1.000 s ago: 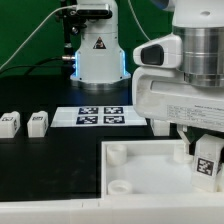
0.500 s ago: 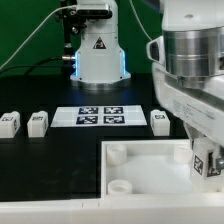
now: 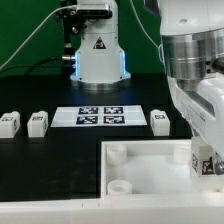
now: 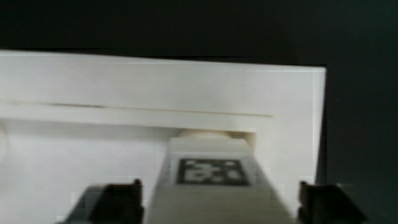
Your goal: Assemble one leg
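My gripper (image 3: 209,166) is at the exterior view's right, shut on a small white leg (image 3: 209,162) with a black-and-white tag. It holds the leg upright over the near right corner of the large white panel (image 3: 150,200). In the wrist view the leg (image 4: 214,172) sits between my two dark fingers (image 4: 118,202), tag facing the camera, with the panel (image 4: 107,90) behind it. A small round socket (image 4: 208,130) shows just beyond the leg's end. I cannot tell whether the leg touches the panel.
Three more legs stand on the black table: two at the exterior view's left (image 3: 10,123) (image 3: 38,122) and one right of the marker board (image 3: 160,121). The marker board (image 3: 100,116) lies mid-table. The robot base (image 3: 97,50) stands behind it. Three panel sockets (image 3: 117,153) are open.
The arm's body has shifted toward the exterior view's right and turned, uncovering the leg beside the marker board. The held leg has stayed at the same height over the panel's corner.
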You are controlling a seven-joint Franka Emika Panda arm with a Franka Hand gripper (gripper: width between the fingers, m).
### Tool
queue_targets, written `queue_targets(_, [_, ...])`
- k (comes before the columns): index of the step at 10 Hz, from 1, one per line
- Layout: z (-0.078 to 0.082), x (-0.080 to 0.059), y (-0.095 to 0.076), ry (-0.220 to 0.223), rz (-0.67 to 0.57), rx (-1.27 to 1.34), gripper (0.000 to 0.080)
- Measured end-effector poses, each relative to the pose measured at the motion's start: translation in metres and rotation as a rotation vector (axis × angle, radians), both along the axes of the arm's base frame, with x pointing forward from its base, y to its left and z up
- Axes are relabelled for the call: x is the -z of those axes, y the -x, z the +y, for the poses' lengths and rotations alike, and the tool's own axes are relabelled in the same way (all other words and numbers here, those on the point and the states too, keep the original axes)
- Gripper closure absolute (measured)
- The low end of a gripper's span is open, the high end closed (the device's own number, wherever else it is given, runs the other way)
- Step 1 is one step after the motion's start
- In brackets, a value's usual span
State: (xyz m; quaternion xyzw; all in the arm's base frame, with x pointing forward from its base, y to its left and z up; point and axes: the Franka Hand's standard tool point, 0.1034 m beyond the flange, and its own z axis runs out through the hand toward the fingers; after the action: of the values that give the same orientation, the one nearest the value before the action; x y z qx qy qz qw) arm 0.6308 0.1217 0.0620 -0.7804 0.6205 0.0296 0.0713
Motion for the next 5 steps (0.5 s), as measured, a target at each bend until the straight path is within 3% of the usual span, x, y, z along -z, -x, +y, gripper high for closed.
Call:
queue_targets(1, [0.0,-0.0008,-0.0009,0.019,-0.025,-0.216,0.0276])
queue_targets(2, [0.0028,-0.003,-0.0019,0.042,-0.039,-0.376,0.0177])
queue_targets(5, [0.0011,-0.0026,-0.002,0.055,-0.073,-0.624,0.0151])
